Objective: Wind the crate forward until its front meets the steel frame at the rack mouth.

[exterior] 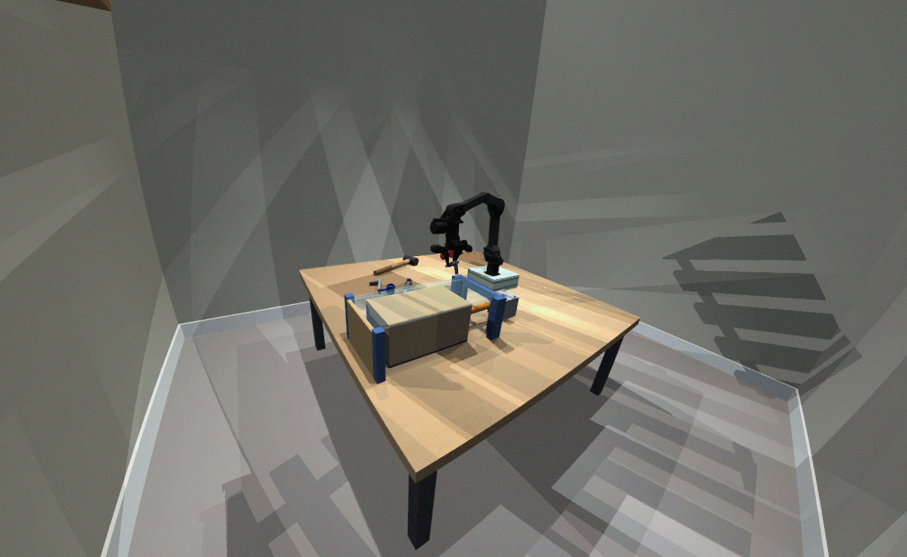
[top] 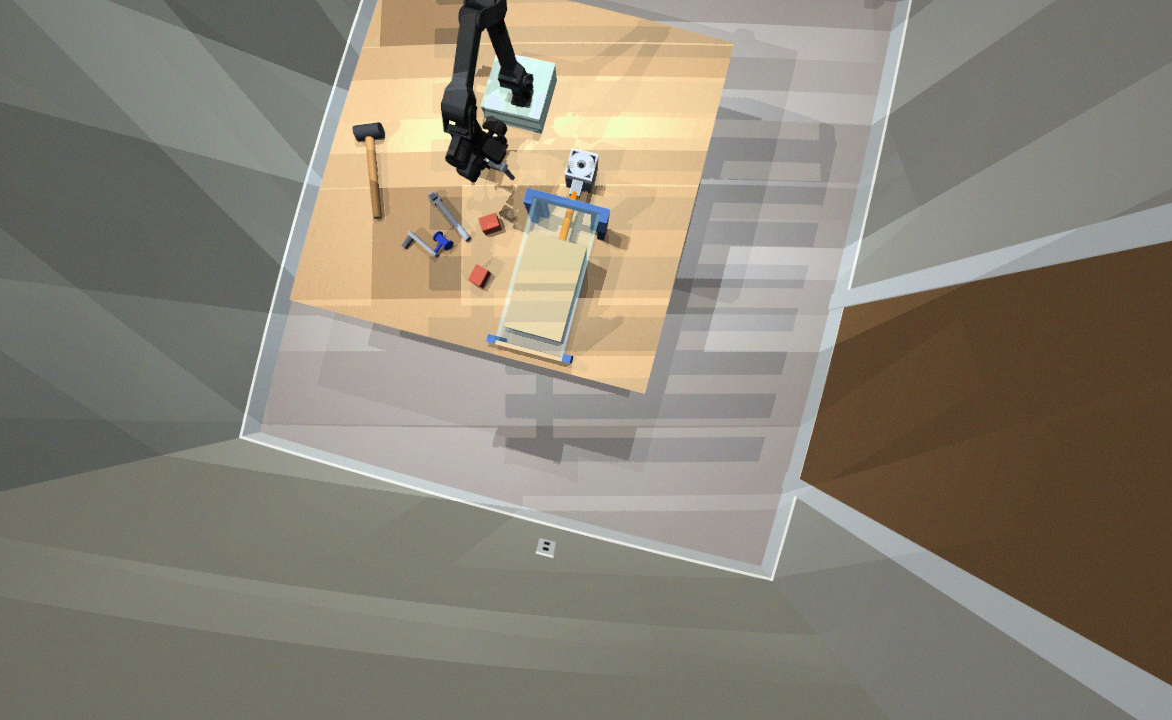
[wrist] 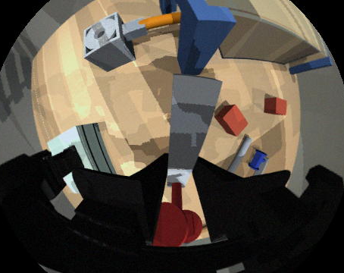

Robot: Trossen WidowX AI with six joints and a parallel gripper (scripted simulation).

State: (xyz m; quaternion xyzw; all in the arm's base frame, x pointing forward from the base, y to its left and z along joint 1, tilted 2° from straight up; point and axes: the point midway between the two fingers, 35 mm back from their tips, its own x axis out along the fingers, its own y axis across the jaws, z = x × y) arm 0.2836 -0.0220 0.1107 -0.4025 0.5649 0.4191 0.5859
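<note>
Crank handle [wrist: 189, 121], grey shank with red knob, clamped in the jaws of the gripper [wrist: 178, 177] and held above the counter [top: 644, 268], between the arm's base [top: 543, 111] and the winch [top: 582, 166]. Orange strap [top: 565, 223] runs from winch through the blue frame [top: 532, 198] to the crate [top: 545, 291].

The winch handle [wrist: 192, 121], a grey bar with a red knob, hangs clamped in the gripper [wrist: 181, 177] above the bench. The grey winch [top: 582, 166] (round hole on top) sits just outside the blue frame [top: 566, 202]. An orange strap [top: 564, 223] runs back to the tan crate [exterior: 415, 319], sitting flat under clear panels.
</note>
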